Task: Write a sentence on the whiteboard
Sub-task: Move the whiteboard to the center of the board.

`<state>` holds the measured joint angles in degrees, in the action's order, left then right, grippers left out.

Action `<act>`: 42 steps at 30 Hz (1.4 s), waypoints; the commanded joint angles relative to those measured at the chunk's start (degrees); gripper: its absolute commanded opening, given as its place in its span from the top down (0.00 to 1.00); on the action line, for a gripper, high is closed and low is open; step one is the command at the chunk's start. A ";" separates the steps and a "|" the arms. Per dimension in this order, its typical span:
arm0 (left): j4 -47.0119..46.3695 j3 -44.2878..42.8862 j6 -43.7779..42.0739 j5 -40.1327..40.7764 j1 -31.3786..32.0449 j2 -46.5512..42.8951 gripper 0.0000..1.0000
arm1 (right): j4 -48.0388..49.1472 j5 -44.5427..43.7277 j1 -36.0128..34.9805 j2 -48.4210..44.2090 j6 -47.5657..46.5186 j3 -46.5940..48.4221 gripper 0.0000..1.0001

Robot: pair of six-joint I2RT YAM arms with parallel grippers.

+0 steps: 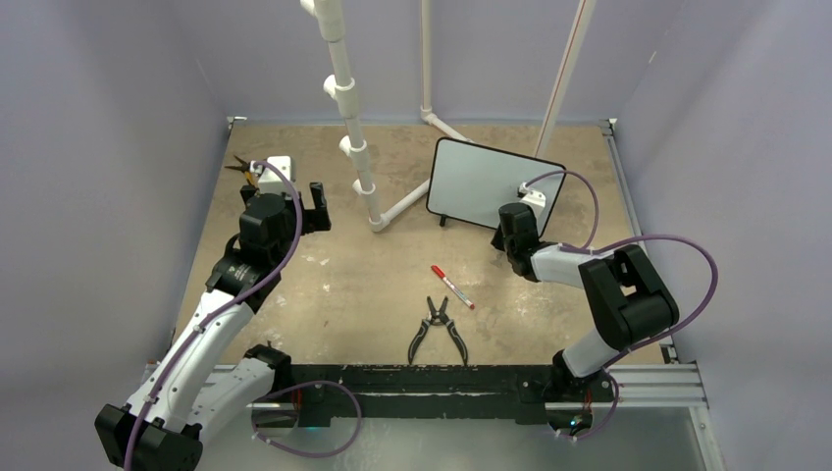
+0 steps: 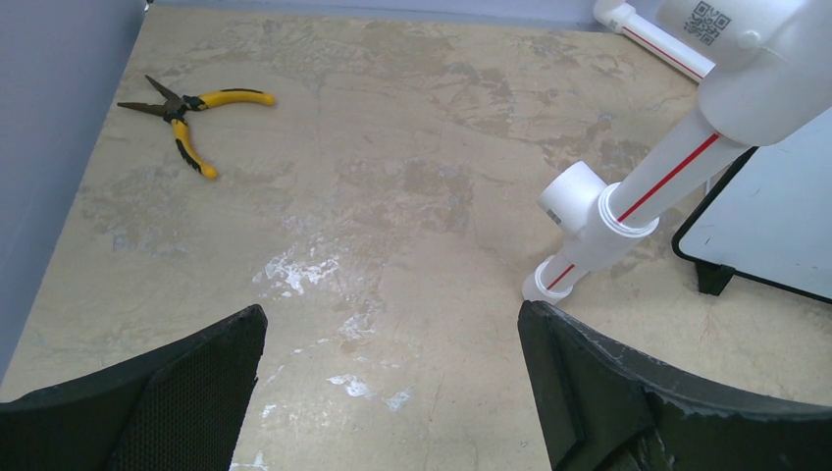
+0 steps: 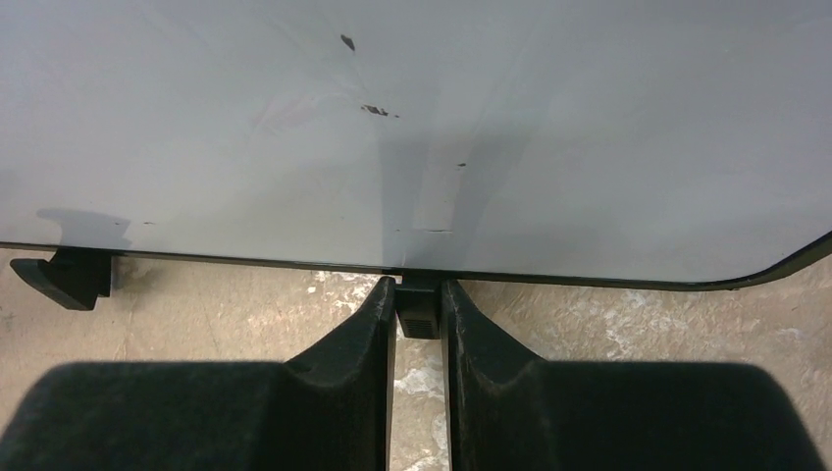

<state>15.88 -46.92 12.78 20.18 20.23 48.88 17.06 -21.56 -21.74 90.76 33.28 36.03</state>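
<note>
The whiteboard (image 3: 412, 128) stands right in front of the right gripper (image 3: 419, 294), and its face is plain white with a few dark specks, no readable words on it. The only marking to report is a QR code (image 2: 708, 18) on a white fitting up and to the right of the left gripper (image 2: 390, 324), plus a thin red line running along the white pipe (image 2: 628, 201) below it. Now the right gripper: its fingers (image 3: 353, 363) are pinched nearly together on the small black foot (image 3: 419, 319) under the board's bottom edge, so it's clamped there, while a second foot (image 3: 69, 277) sits off to its left. The left gripper is spread wide, nothing between its black fingers (image 2: 167, 392), hanging over the tan table (image 1: 343, 294). Yellow-handled pliers (image 2: 186, 118) lie ahead of it and to its left. Behind the right gripper and to its left lies a red marker (image 1: 452, 287), and behind that, black-handled pliers (image 1: 438, 332).
</note>
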 commanded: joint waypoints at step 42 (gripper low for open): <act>-2.59 1.11 -1.42 -0.59 -0.45 -1.86 0.02 | 1.38 15.79 -16.52 -8.18 -10.51 -3.00 1.00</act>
<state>15.51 -46.11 12.38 19.90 20.23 48.10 13.69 -12.45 -35.59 84.97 24.43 32.64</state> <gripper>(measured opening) 0.986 0.208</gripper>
